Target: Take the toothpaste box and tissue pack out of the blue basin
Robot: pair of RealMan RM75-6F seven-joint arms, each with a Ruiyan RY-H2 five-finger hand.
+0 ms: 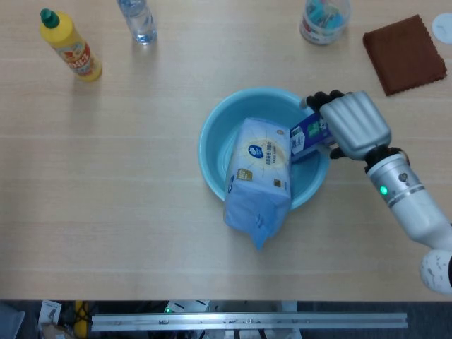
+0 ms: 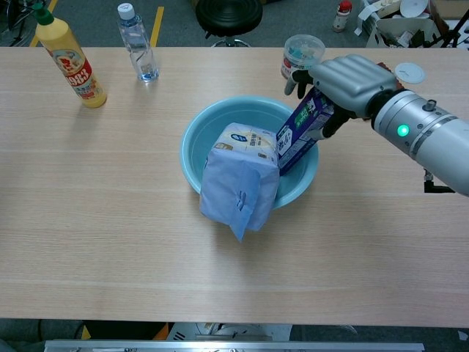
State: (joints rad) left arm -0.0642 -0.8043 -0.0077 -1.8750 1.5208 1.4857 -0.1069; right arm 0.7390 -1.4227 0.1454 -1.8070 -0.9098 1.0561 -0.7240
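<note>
The blue basin [image 1: 212,134] [image 2: 192,136] sits mid-table. A pale blue tissue pack [image 1: 260,176] [image 2: 240,176] leans in it, its lower end hanging over the near rim. The purple and green toothpaste box [image 1: 304,138] [image 2: 297,136] stands slanted against the basin's right rim. My right hand [image 1: 355,123] [image 2: 348,77] covers the box's upper end, fingers wrapped over the top and thumb under it. That end of the box is hidden by the hand. My left hand shows in neither view.
A yellow bottle [image 1: 70,48] [image 2: 69,62] and a water bottle [image 1: 138,20] [image 2: 137,45] stand far left. A clear tub [image 1: 323,20] [image 2: 300,55], a brown cloth [image 1: 404,53] and a white disc [image 2: 409,71] lie far right.
</note>
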